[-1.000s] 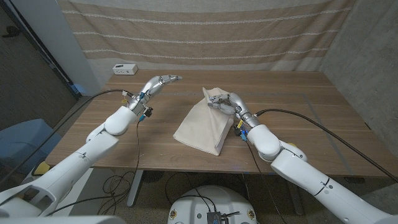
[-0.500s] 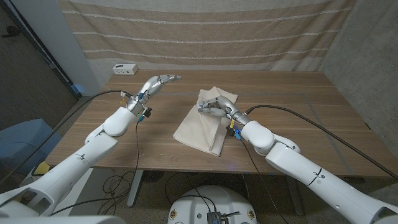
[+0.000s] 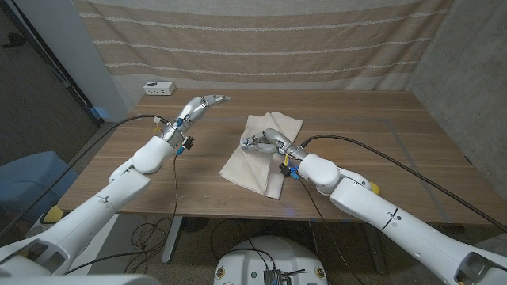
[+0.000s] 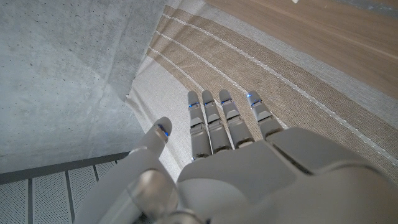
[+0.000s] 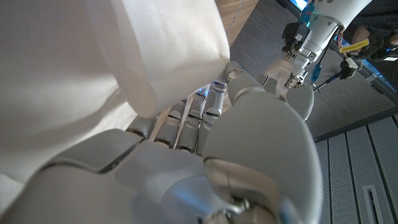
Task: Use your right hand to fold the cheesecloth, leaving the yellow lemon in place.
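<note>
The cream cheesecloth lies partly folded at the middle of the wooden table. Its far corner is bunched up. My right hand sits on top of the cloth with its fingers curled around a fold of it. In the right wrist view the cheesecloth drapes over the fingers of that right hand. My left hand hovers over the far left of the table, away from the cloth, with straight fingers apart and nothing in it. The left wrist view shows the same left hand spread open.
A small white box stands at the table's far left corner. A striped curtain hangs behind the table. Black cables run off both forearms. My left arm appears in the right wrist view.
My right hand has moved left and a little nearer, dragging the gripped fold of cheesecloth with it across the cloth. The left arm has stayed still.
</note>
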`<state>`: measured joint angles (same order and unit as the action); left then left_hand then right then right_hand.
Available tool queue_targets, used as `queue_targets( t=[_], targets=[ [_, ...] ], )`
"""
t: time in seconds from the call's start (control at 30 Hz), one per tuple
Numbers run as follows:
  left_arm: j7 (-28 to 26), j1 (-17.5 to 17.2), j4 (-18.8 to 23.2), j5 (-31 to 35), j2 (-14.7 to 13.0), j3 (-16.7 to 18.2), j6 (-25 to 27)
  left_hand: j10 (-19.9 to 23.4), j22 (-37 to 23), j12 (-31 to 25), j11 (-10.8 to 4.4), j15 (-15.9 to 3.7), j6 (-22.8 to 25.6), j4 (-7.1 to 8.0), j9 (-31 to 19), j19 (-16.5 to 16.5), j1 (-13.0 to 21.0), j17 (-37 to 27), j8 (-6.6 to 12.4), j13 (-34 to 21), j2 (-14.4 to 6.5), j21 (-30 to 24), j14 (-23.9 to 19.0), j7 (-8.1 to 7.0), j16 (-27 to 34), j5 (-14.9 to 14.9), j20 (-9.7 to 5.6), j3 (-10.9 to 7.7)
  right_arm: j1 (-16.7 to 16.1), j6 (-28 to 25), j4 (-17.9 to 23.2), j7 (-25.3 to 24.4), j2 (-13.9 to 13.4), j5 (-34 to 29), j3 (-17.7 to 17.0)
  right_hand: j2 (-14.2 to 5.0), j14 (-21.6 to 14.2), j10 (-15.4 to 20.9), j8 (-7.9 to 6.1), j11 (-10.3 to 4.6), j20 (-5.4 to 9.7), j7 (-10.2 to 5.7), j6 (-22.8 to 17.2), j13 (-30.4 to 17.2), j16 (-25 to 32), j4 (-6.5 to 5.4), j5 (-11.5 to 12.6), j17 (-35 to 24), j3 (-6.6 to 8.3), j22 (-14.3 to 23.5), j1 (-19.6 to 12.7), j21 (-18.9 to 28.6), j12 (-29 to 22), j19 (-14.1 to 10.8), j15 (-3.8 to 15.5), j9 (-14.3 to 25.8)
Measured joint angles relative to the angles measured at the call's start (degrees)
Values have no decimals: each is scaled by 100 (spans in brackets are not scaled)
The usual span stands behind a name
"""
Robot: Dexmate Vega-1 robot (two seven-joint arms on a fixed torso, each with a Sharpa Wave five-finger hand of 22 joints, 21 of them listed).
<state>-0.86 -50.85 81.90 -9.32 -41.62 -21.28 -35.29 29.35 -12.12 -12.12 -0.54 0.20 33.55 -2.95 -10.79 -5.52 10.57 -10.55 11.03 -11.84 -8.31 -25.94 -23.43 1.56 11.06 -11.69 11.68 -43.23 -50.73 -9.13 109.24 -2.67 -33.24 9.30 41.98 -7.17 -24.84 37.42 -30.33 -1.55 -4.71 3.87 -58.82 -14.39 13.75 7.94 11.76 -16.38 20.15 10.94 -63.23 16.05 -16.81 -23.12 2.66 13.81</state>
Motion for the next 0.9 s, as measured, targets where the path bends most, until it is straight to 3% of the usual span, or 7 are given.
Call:
queue_targets(
  t=[0.3,0.37,0.4,0.47,0.6,0.77,0.9],
  targets=[
    [-31,-19,7,12,8,1,21,0,0,0,0,21,0,0,0,0,0,0,0,0,0,0,-21,0,0,0,0,0,146,194,-309,180,222,95,189,-37,104,-119,64,23,-5,-92,243,-9,27,0,-46,-113,0,0,47,-17,87,4,-12,-45],
    [-35,-22,9,13,11,1,22,0,0,0,0,21,0,0,0,0,0,0,0,0,0,0,-21,0,0,0,0,0,167,223,-355,224,250,130,209,-166,252,-331,281,103,-96,-145,653,6,27,-82,-99,-186,-75,7,177,-57,199,124,-13,-127],
    [-37,-25,10,15,13,1,22,0,0,0,0,21,0,0,0,0,0,0,0,0,0,0,-21,0,0,0,0,0,201,248,-432,284,282,176,231,-203,378,-493,481,180,-169,-160,975,22,17,-165,-129,-215,-141,12,327,-112,274,280,-45,-186],
    [-40,-29,12,15,16,1,23,0,0,0,0,21,0,0,0,0,0,0,0,0,0,0,-21,0,0,0,0,0,244,262,-503,398,301,264,252,-99,726,-913,917,357,-360,-191,1615,55,-94,-339,-139,-250,-315,15,745,-258,432,686,-253,-273],
    [-48,-44,23,17,17,1,23,0,0,0,0,21,0,0,0,0,0,0,0,0,0,0,-21,0,0,0,0,0,379,263,-627,700,306,443,302,226,1203,-1512,1444,503,-570,-277,2276,83,-195,-535,-115,-265,-703,14,1456,-405,560,1197,-501,-317],
    [-60,-55,36,23,19,2,29,0,0,0,0,21,0,23,0,0,0,1,0,0,0,0,-21,0,0,0,0,-23,492,267,-725,962,260,583,326,501,1445,-1808,1735,562,-647,-326,2643,110,-195,-711,-49,-273,-1020,14,2019,-440,560,1465,-581,-300],
    [-87,-75,65,29,20,7,52,0,0,0,0,20,0,23,0,0,0,1,0,0,0,0,-21,0,0,0,0,-23,544,400,-826,1197,227,769,297,217,1425,-1822,1773,576,-499,-317,2652,110,-149,-647,78,-279,-917,14,1933,-340,534,1318,-524,-300]
  ],
)
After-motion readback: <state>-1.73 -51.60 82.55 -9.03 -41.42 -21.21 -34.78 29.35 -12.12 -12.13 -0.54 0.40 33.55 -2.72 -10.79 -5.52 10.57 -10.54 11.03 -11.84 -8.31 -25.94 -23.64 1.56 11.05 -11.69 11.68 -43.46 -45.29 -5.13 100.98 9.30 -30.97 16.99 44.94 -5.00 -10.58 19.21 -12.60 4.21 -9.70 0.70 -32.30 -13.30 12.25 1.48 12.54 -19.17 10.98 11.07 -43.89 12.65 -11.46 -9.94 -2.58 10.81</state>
